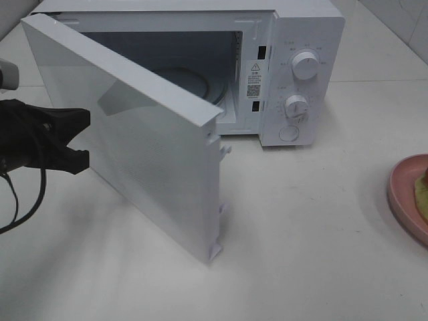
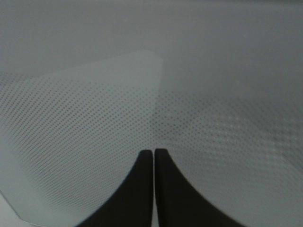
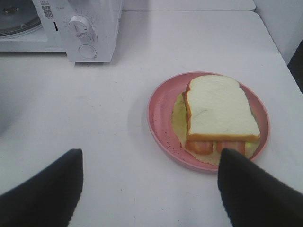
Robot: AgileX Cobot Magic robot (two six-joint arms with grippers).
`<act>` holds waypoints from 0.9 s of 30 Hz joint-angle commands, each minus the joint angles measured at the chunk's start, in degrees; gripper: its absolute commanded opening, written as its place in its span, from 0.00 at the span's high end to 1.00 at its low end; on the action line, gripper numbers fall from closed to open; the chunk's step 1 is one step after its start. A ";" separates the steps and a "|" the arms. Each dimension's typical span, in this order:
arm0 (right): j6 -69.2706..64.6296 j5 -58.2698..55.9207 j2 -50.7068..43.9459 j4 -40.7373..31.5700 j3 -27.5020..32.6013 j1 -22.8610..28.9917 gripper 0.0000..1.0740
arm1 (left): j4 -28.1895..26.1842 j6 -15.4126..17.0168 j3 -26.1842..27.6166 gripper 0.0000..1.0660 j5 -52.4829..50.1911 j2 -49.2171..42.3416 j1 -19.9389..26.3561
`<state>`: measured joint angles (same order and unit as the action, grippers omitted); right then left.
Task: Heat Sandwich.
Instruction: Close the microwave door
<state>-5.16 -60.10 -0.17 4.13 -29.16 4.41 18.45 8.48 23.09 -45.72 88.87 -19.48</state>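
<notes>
White table [image 1: 321, 234], broad and pale, under everything. White microwave [image 1: 294, 40] at the far side of the table, cavity exposed, round glass turntable [image 1: 194, 83] partly visible inside. Microwave door [image 1: 134, 134] swung wide toward the camera, hinged at the left, dotted mesh across its window, free edge with latch hooks pointing toward the near table. Control panel on the right of the microwave front: upper knob [image 1: 306, 65], lower knob [image 1: 296, 107], round button [image 1: 289, 133] beneath them, warning sticker [image 1: 255, 68] on the frame just beside the cavity. Left gripper [image 1: 83, 137], black, at the left of the high view, fingertips at the outer face of the door; in the left wrist view [image 2: 154, 156] both fingers pressed together, clenched on nothing, tips up against the dotted door window [image 2: 94, 118]. Right gripper [image 3: 149, 184] released, the two dark fingers [image 3: 47, 189] spread wide, hovering above the bare table with the plate between and beyond them, apart from it. Pink plate [image 3: 158, 113], round, on the table to the right of the microwave, well apart from it, only its edge [image 1: 401, 190] inside the high view. Sandwich [image 3: 220, 111] lying flat on the pink plate: white bread slice with tan crust on top, pale yellow-green filling spreading out around it, red pieces poking out at the edge nearest the right gripper.
</notes>
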 commanded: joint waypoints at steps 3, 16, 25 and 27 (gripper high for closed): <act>0.63 0.40 -1.49 0.00 0.23 -0.46 0.29 | -14.32 -8.02 1.95 1.00 -0.17 1.78 -6.36; 0.52 0.40 -1.49 0.06 0.23 -0.46 0.29 | -21.60 -11.75 11.23 1.00 2.58 7.68 -15.76; 0.52 0.40 -1.49 0.06 0.23 -0.46 0.29 | -24.01 -11.75 18.28 1.00 4.07 11.75 -19.71; 0.52 0.40 -1.49 0.06 0.23 -0.46 0.29 | -23.95 -11.75 21.31 1.00 5.04 13.58 -21.03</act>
<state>-5.16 -60.10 -0.17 4.13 -29.16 4.41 -4.81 -3.21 42.63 -41.65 101.70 -39.65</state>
